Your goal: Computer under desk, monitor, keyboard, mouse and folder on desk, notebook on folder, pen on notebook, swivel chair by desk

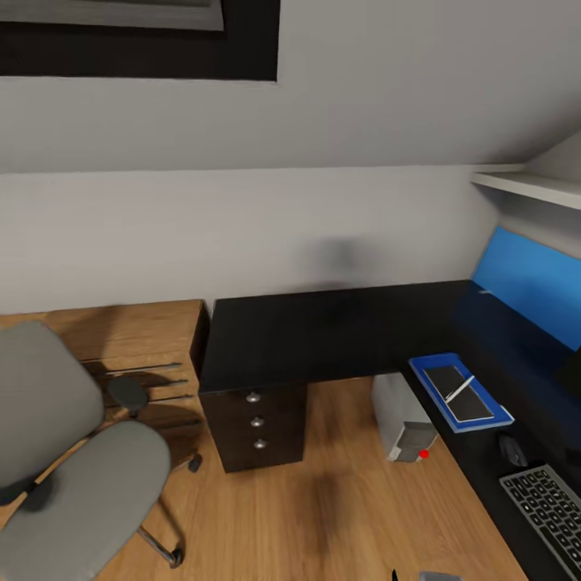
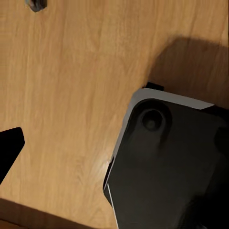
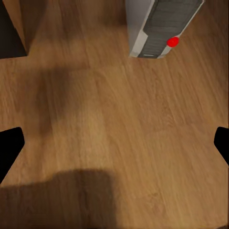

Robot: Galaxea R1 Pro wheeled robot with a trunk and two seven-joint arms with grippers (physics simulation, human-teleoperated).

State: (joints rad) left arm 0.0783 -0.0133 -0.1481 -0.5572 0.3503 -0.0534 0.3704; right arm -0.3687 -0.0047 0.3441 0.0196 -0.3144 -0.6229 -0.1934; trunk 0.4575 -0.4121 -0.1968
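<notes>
The black L-shaped desk [image 1: 323, 331] fills the middle and right of the head view. On its right wing lies the blue folder [image 1: 496, 420]; the grey notebook [image 1: 468, 401] rests on it and the whitish pen [image 1: 458, 389] lies across that. Nearer me along the same wing are the black mouse [image 1: 511, 449] and the keyboard [image 1: 545, 504]. The computer [image 1: 402, 420] [image 3: 160, 28] stands on the floor under the desk. The swivel chair [image 1: 89, 492] is at the left, away from the desk. My right gripper [image 3: 114, 145] hangs open over bare floor. My left gripper [image 2: 114, 148] also looks open, with one fingertip [image 2: 9, 148] showing. The monitor is out of view.
A light wooden drawer unit [image 1: 137, 339] stands against the wall left of the desk's drawers [image 1: 254, 420]. A blue wall panel [image 1: 528, 282] sits behind the right wing, with a white shelf [image 1: 532, 187] above it. A dark part of my own body [image 2: 167, 167] lies below the left gripper.
</notes>
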